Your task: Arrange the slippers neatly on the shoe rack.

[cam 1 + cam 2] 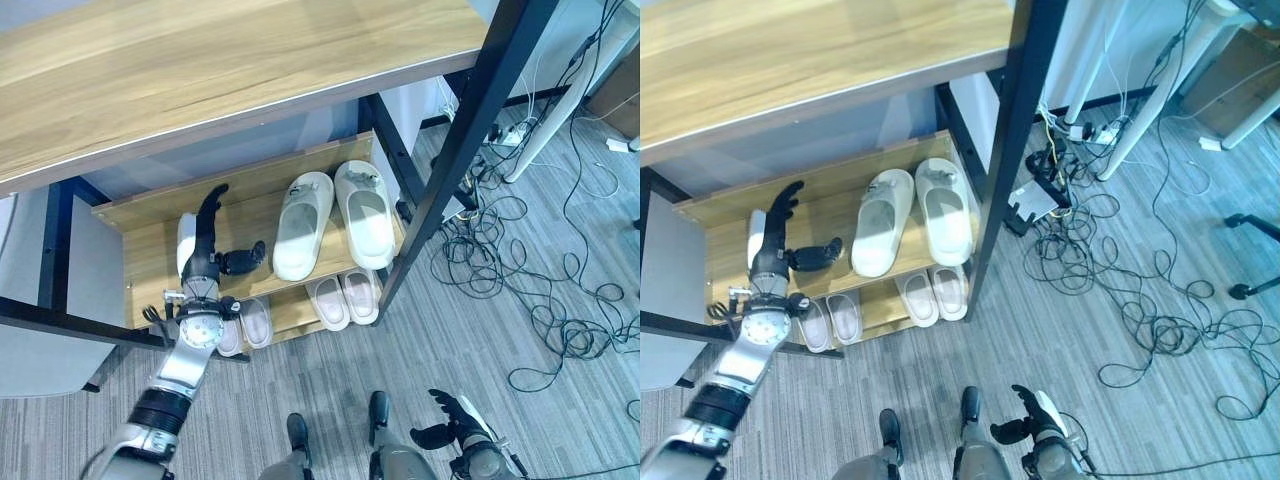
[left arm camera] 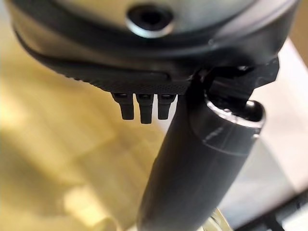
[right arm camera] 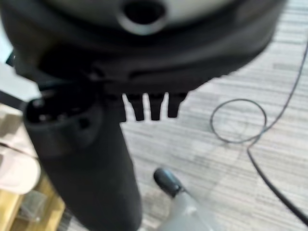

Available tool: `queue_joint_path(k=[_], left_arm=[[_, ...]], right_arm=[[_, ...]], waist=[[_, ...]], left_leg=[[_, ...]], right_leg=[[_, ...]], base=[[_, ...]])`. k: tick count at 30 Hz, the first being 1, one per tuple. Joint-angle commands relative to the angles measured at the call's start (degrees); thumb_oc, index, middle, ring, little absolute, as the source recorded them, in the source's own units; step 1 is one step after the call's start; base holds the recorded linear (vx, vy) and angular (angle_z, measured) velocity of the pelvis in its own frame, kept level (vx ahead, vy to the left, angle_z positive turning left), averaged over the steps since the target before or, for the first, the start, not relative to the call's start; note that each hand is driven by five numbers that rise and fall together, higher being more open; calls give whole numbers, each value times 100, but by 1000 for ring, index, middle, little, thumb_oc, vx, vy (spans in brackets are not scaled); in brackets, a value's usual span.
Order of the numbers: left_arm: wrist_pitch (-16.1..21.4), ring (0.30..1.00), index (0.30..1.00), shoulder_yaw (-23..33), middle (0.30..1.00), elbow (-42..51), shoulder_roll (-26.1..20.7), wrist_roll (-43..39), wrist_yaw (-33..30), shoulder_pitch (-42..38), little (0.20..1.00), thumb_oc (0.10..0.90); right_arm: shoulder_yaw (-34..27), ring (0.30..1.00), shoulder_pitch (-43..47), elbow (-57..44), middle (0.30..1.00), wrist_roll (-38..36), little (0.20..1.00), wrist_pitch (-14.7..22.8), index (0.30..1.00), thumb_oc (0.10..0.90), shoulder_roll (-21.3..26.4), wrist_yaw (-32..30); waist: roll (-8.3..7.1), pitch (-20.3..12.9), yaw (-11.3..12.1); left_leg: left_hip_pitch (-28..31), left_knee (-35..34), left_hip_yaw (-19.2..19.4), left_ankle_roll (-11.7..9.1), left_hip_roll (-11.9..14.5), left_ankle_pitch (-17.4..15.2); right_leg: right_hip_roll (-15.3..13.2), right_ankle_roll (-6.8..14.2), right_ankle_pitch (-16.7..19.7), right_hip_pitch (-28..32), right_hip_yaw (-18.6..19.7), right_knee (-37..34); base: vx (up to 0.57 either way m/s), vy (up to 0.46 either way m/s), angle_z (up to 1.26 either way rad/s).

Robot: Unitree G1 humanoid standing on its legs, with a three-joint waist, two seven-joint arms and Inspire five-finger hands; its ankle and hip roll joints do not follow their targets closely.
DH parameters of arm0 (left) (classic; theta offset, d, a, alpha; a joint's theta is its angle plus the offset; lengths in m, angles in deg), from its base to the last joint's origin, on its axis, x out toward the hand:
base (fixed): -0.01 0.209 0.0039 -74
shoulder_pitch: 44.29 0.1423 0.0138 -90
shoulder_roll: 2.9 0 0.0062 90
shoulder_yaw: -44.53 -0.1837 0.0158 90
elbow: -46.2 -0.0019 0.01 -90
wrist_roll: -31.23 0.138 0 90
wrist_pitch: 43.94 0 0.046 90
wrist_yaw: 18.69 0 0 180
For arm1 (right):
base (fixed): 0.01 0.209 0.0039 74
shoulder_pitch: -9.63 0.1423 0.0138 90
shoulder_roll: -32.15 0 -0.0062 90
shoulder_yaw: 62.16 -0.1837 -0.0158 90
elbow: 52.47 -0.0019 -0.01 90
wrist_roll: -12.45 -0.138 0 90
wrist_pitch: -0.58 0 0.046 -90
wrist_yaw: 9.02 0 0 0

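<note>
Grey striped carpet (image 1: pixel 330 380) runs under a wooden shoe rack (image 1: pixel 250 190) with black posts, beside loose cables (image 1: pixel 520 270). On the middle shelf a pale pair of slippers (image 1: pixel 335 220) lies side by side, toes inward — another slipper (image 1: pixel 186 240) sits left, touched by the left hand (image 1: pixel 207 250), fingers straight, thumb out. Two smaller pairs (image 1: pixel 343 297) rest on the bottom shelf. The right hand (image 1: pixel 455 420) hangs low, relaxed, holding nothing.

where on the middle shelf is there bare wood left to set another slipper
Bare wood lies between the left hand and the white slipper pair, and in front of the hand toward the shelf edge. The right end is crowded by the pair; a slipper sits by the hand's fingers.
</note>
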Motion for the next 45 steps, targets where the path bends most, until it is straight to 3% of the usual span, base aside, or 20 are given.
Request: queue_joint_path(k=[1, 21, 45], left_arm=[[786, 900, 900, 84, 900, 277, 68, -861, 248, -237, 900, 800], [588, 900, 900, -743, 900, 535, 597, -1042, 762, 164, 900, 800], [506, 900, 900, -1492, 900, 658, 868, -1301, 1026, 253, 900, 800]], right_arm=[[-164, 900, -180, -164, 900, 142, 900, 44, 900, 800, 19, -129], [-111, 900, -180, -150, 900, 196, 900, -17, 900, 800, -43, -262], [-14, 900, -197, -189, 900, 133, 900, -10, 900, 800, -76, -356]], waist=[[-138, -402, 102], [-147, -381, 116], [-151, -312, 84]], left_leg=[[-414, 11, -365, -156, 38, -79], [-435, 11, -370, -128, 46, -65], [-341, 11, -364, -129, 82, -58]], right_leg=[[-303, 511, -814, 150, -100, 38], [-286, 479, -829, 123, -73, 38], [-238, 455, -866, 197, -80, 38]], base=[[0, 0, 0], [0, 0, 0], [0, -1, 0]])
